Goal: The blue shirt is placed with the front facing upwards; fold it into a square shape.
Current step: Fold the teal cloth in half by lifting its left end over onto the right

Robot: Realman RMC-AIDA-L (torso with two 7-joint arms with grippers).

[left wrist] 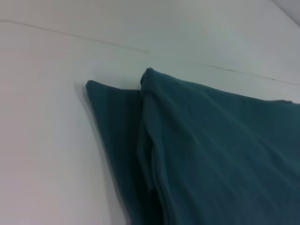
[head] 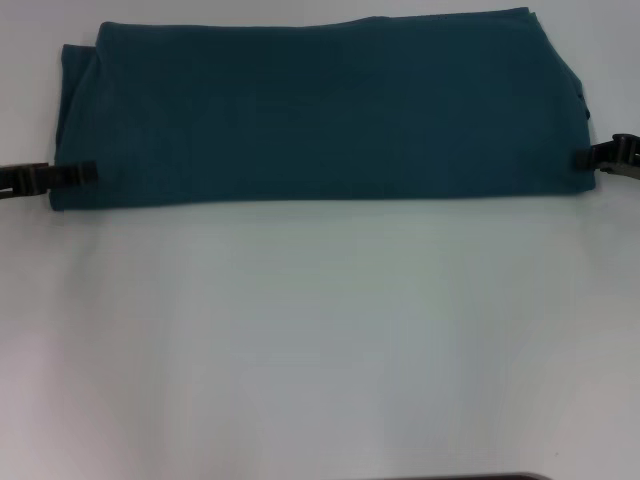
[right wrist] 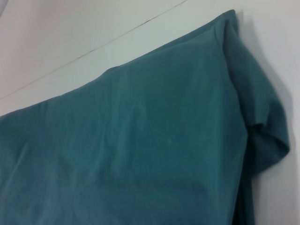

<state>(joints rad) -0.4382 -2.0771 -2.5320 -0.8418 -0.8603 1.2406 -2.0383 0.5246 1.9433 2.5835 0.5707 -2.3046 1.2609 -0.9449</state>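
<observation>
The shirt lies on the far half of the white table, folded into a wide band that runs almost from one side of the head view to the other. Its plain side faces up; no lettering shows. The near edge is a fairly straight line, while the far edge rises a little toward the right. At the left end a lower layer sticks out past the upper one, giving a stepped outline, and the left wrist view shows the same thing: the shirt has a top layer with a rounded corner and a narrower flap of cloth under it, reaching farther out on the tabletop. At the right end the cloth bunches into a small fold, seen in the right wrist view as a curled-under lobe at the side of the shirt. The left gripper sits low at the near left corner, its dark tip touching the cloth edge. The right gripper sits at the near right corner, tip against the shirt's end. The left pair of fingers is apart and the right pair is shut; whether the right is pinched on the fabric, I cannot tell. Neither wrist view shows its own fingers.
</observation>
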